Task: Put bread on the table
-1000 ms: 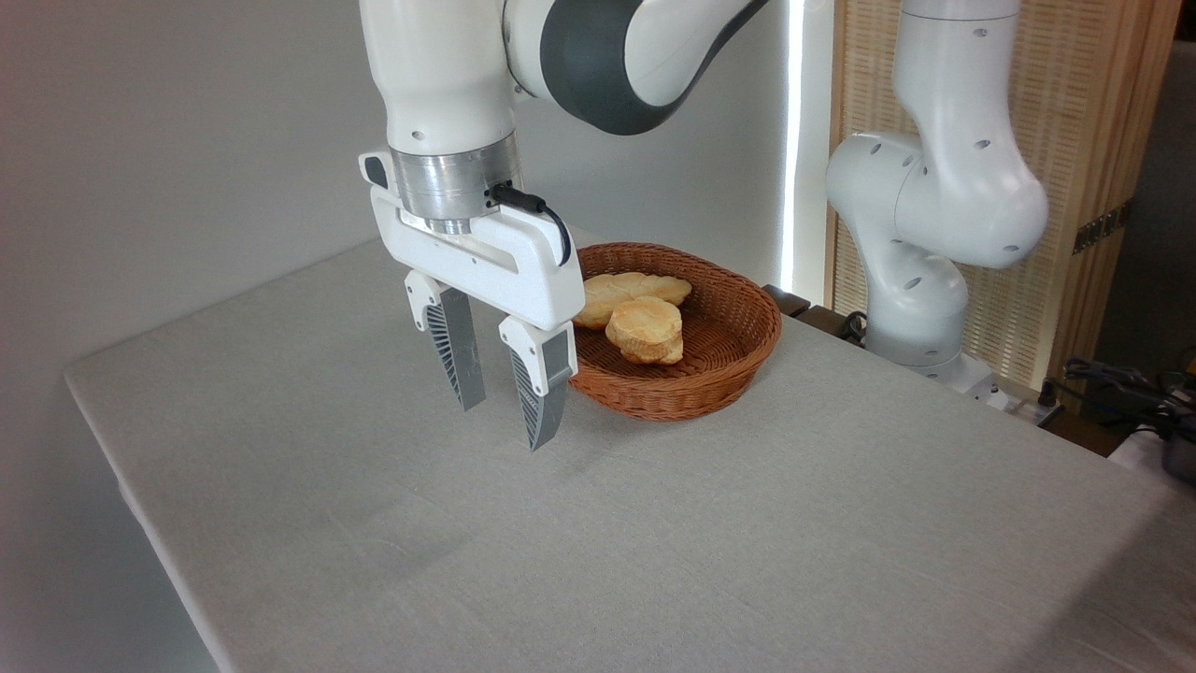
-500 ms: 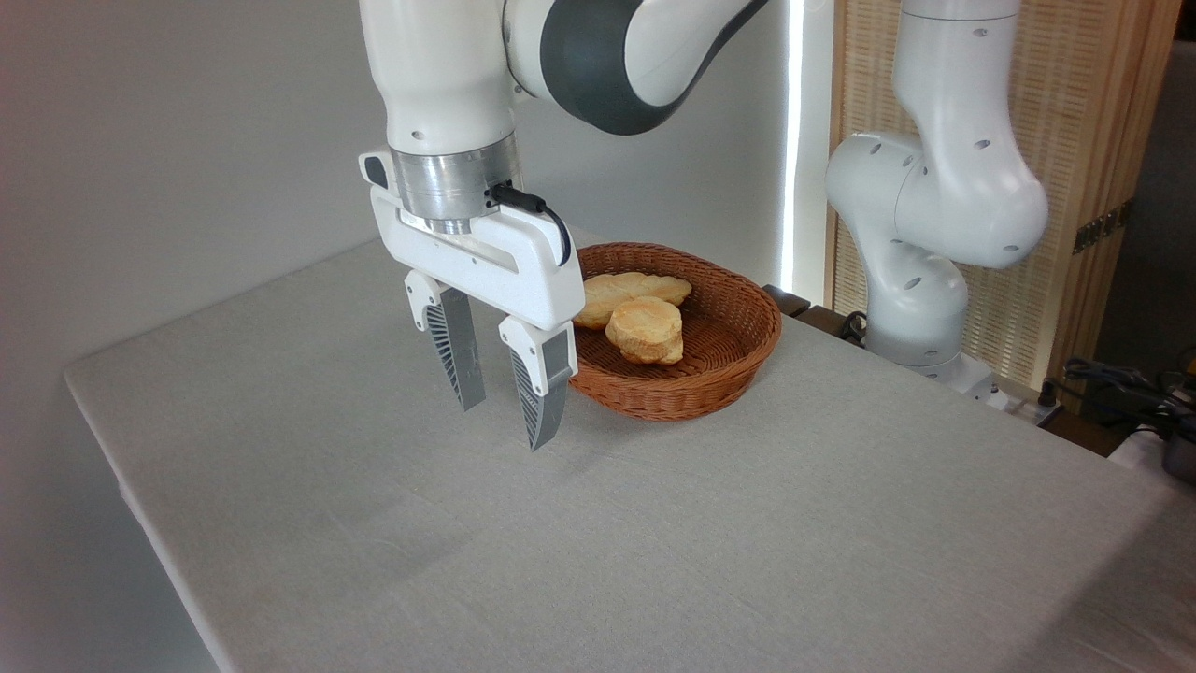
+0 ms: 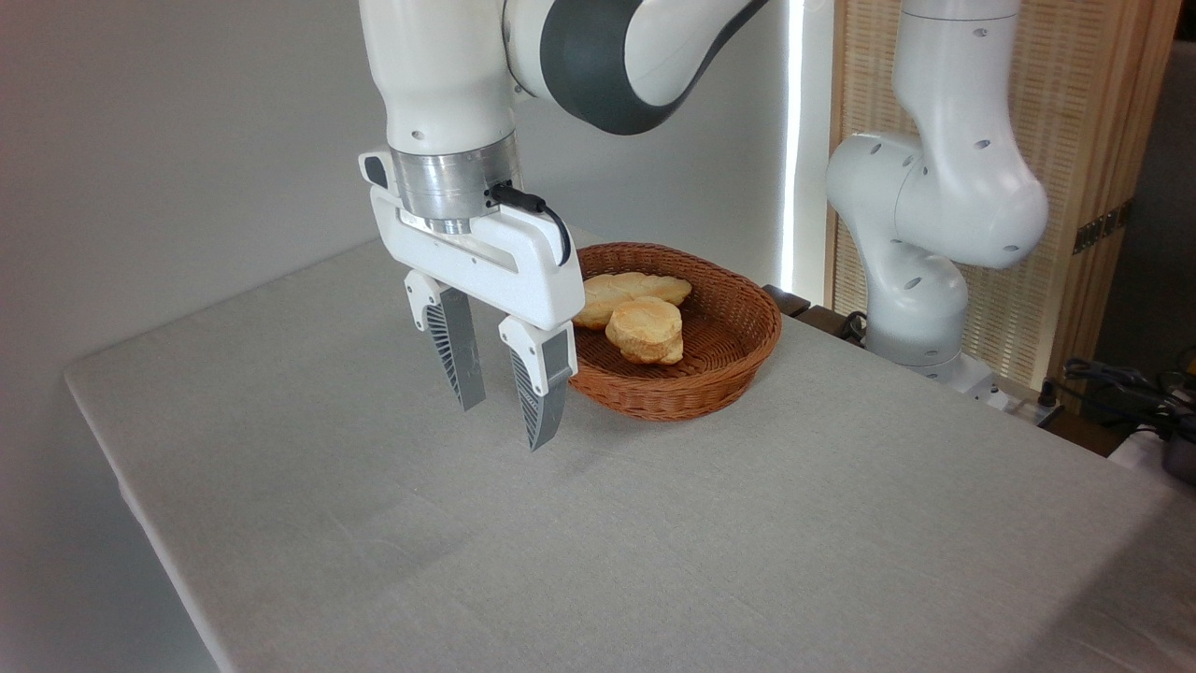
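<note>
Hovering empty, gripper [image 3: 505, 422] fully open above table [image 3: 747, 523]; next reach toward bun [image 3: 645, 328] in wicker basket [image 3: 738, 360] at 2 o'clock.

camera: one fixed view | raised, oblique | near table [image 3: 747, 523] corner | faces arm base [image 3: 920, 308]

No text, label, brand, number or sign can be read on anything in view.
</note>
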